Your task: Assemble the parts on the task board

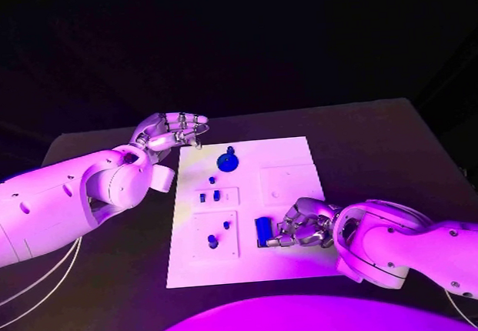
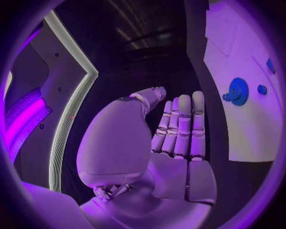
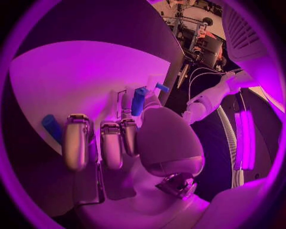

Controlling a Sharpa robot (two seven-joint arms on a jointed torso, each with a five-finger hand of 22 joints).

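Note:
The white task board [image 1: 288, 154] lies in the middle of the black table. A blue gear [image 1: 229, 162] [image 2: 238, 91] sits near the board's far edge, and several small blue pegs [image 1: 212, 240] stand in its left half. My right hand [image 1: 306, 223] [image 3: 113, 140] hovers over the board's near right with fingers curled. Its thumb and a finger pinch a blue peg [image 3: 138, 100]. The peg sticks out just past its fingertips. My left hand [image 1: 175, 131] [image 2: 178, 126] hovers off the board's far left corner, fingers straight and side by side, holding nothing.
A raised white square [image 1: 285, 182] sits right of the board's middle. Bare black table [image 1: 383, 154] surrounds the board on every side. White cables [image 1: 32, 290] trail off the table's left edge below my left arm.

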